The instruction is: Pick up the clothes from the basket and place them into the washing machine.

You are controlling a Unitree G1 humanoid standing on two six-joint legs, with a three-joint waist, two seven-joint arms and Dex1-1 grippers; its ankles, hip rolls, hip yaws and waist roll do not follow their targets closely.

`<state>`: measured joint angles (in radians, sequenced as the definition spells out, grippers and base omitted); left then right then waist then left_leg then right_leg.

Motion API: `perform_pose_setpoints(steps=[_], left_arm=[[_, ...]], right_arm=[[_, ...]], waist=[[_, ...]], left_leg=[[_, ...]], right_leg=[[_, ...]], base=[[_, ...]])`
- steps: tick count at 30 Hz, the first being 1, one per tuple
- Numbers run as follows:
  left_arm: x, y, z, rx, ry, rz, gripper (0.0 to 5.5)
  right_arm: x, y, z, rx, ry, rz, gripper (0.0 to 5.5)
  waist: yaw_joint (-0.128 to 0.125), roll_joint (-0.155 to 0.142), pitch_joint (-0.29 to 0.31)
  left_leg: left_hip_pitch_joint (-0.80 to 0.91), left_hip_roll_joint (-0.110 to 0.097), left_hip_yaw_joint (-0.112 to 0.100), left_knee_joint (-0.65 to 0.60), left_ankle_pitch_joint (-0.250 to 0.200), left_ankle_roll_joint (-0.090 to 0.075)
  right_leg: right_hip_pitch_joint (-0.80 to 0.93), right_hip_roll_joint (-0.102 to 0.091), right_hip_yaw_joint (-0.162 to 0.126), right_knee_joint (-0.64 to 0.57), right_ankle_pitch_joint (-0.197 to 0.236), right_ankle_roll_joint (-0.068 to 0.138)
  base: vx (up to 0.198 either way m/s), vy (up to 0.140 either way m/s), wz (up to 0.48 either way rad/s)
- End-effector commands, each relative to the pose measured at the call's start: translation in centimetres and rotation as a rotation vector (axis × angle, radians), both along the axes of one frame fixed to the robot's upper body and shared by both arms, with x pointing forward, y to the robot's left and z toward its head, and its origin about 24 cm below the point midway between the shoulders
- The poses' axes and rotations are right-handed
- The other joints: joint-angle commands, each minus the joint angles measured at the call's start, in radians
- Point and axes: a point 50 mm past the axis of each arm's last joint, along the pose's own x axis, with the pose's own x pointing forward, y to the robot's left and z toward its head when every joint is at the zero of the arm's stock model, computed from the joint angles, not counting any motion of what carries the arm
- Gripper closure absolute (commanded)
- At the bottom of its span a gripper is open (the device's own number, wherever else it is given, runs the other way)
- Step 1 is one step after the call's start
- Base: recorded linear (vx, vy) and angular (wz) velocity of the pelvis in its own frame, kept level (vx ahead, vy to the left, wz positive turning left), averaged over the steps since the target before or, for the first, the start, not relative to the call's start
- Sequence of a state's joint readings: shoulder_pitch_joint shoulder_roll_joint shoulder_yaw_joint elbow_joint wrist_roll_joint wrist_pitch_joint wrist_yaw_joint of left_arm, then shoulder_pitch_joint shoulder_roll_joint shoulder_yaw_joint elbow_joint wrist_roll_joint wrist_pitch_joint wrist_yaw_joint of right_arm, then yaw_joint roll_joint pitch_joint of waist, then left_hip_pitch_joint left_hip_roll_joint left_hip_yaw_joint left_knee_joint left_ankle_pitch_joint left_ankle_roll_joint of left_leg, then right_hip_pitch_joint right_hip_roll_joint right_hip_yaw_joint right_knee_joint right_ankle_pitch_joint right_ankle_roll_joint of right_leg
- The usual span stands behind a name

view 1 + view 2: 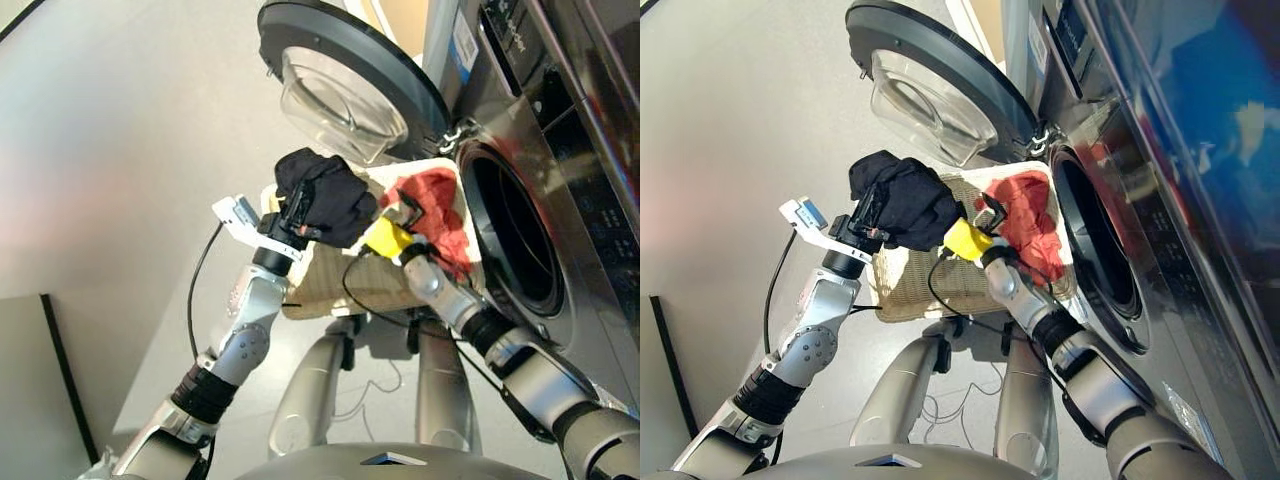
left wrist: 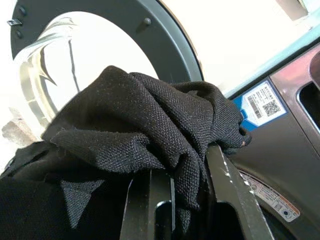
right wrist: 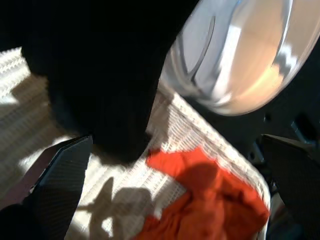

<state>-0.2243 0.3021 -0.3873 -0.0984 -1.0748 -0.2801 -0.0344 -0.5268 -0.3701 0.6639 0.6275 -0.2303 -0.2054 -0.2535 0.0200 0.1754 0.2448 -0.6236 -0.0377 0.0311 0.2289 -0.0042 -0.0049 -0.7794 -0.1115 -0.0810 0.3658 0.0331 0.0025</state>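
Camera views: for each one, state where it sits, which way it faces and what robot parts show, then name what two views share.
Left eye and right eye views: on the head, facing forward and down at the basket before the washing machine; both arms show.
Left wrist view: on the left wrist, facing along the left gripper, which is shut on the black garment.
Right wrist view: on the right wrist, facing down at the coral red garment; the open right gripper shows.
Shared: both wrist views show the glass door.

I can read no text here. The washing machine (image 2: 295,165) front carries a blue-and-white sticker (image 2: 260,103) with a QR code and lines of print too small to make out; a second label (image 2: 267,196) lower down is also unreadable.
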Motion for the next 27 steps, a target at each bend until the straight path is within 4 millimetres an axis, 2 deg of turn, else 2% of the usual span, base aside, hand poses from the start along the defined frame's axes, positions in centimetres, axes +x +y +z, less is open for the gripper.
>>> perform_pose_setpoints(steps=[1, 10, 18, 23, 24, 25, 26, 27], left_arm=[[-0.3, 1.0, 2.3, -0.013, -0.165, 0.073, 5.5], [-1.5, -0.9, 3.2, -0.075, -0.198, -0.063, 5.5], [-3.2, -2.5, 4.4, -0.153, -0.228, -0.238, 5.5], [-4.0, -3.4, 4.8, -0.173, -0.233, -0.321, 5.5], [-4.1, -3.6, 4.9, -0.181, -0.23, -0.34, 5.5], [-4.2, -3.7, 4.9, -0.179, -0.23, -0.353, 5.5], [-4.3, -3.9, 5.0, -0.181, -0.233, -0.37, 5.5], [-4.4, -4.1, 5.1, -0.185, -0.232, -0.385, 5.5]], right_arm=[[-0.5, 3.6, 3.1, 0.073, -0.134, 0.187, 0.0], [-0.1, 6.3, 5.0, 0.078, -0.21, 0.263, 0.0], [1.6, 8.6, 8.7, 0.065, -0.351, 0.272, 0.0], [2.4, 9.7, 10.7, 0.114, -0.397, 0.253, 0.0], [2.4, 10.1, 11.1, 0.121, -0.408, 0.261, 0.78], [2.5, 10.3, 11.4, 0.127, -0.413, 0.26, 3.47], [2.6, 10.4, 11.8, 0.13, -0.427, 0.257, 4.81], [2.7, 10.5, 12.0, 0.137, -0.43, 0.253, 5.5]], waist=[[-0.001, -0.023, -0.03], [0.012, -0.01, -0.04], [0.037, 0.003, -0.051], [0.049, 0.007, -0.055], [0.051, 0.008, -0.056], [0.052, 0.008, -0.056], [0.053, 0.009, -0.056], [0.054, 0.011, -0.056]], left_leg=[[-0.052, -0.004, 0.033, 0.038, 0.009, 0.003], [-0.057, -0.004, 0.032, 0.044, 0.009, 0.004], [-0.062, -0.007, 0.023, 0.045, 0.012, 0.006], [-0.062, -0.008, 0.021, 0.046, 0.012, 0.007], [-0.063, -0.009, 0.021, 0.047, 0.013, 0.008], [-0.063, -0.009, 0.021, 0.046, 0.013, 0.007], [-0.062, -0.009, 0.02, 0.046, 0.014, 0.008], [-0.062, -0.01, 0.019, 0.046, 0.013, 0.008]], right_leg=[[0.06, 0.02, 0.02, -0.106, 0.032, 0.081], [0.053, 0.022, 0.023, -0.099, 0.029, 0.078], [0.05, 0.021, 0.018, -0.098, 0.029, 0.077], [0.048, 0.021, 0.018, -0.095, 0.031, 0.076], [0.048, 0.021, 0.017, -0.095, 0.03, 0.076], [0.049, 0.021, 0.017, -0.095, 0.03, 0.076], [0.048, 0.019, 0.018, -0.095, 0.03, 0.076], [0.049, 0.019, 0.018, -0.095, 0.031, 0.076]], base=[[0.0, 0.0, 0.0], [0.0, 0.0, 0.0], [0.0, 0.0, 0.0], [0.0, 0.0, 0.0], [0.0, 0.0, 0.0], [0.0, 0.0, 0.0], [0.0, 0.0, 0.0], [0.0, 0.0, 0.0]])
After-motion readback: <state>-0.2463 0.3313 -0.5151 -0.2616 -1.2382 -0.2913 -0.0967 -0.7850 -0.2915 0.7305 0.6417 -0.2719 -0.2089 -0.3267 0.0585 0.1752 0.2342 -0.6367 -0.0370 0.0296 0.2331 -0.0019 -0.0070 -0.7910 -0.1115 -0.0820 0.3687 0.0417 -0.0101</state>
